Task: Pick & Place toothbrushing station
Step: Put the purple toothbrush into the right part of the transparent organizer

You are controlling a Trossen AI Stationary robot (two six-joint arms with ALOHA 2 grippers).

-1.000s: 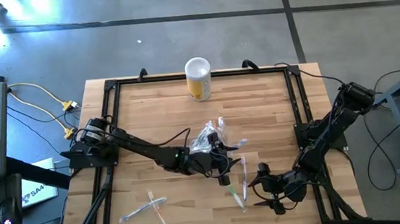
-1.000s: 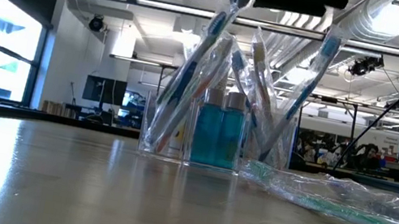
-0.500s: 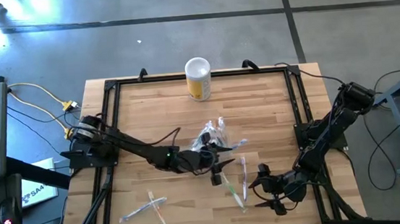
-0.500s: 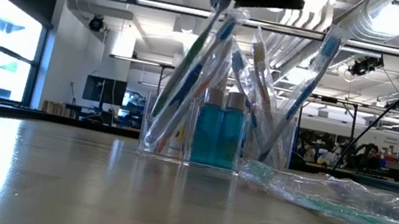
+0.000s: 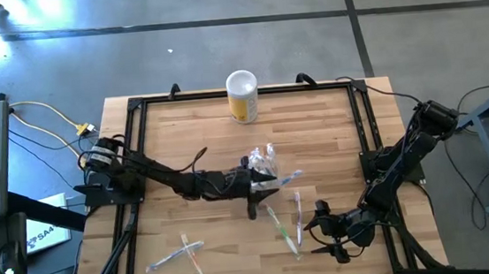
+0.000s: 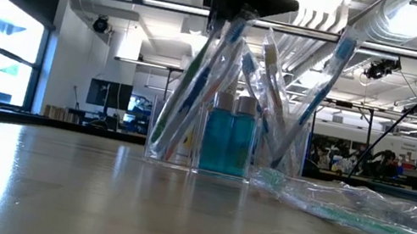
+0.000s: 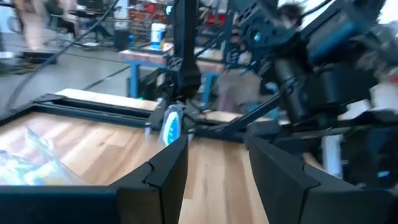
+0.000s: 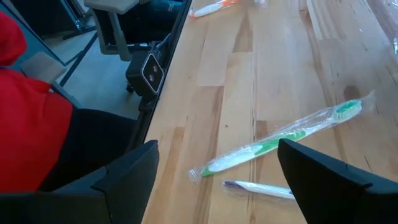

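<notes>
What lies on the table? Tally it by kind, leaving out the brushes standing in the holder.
Yellow canister: 1
Clear holder: 1
Teal tubes in it: 2
Loose wrapped toothbrushes: 4
Total: 8

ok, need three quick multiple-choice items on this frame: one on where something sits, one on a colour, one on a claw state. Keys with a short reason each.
1. Where does the yellow canister stand?
A. At the table's far edge
B. Beside the right claw
C. Inside the clear holder

2. What colour are the small tubes in the clear holder?
A. Red
B. Teal
C. Yellow

3. How is the right claw?
A. Shut on a toothbrush
B. Open, holding nothing
C. Out of view

Key: 1 A, the high view shows it by the far frame rail. 2 B, the low view shows teal tubes. 3 B, its wrist view shows the fingers spread with the green wrapped toothbrush lying loose beyond them.
</notes>
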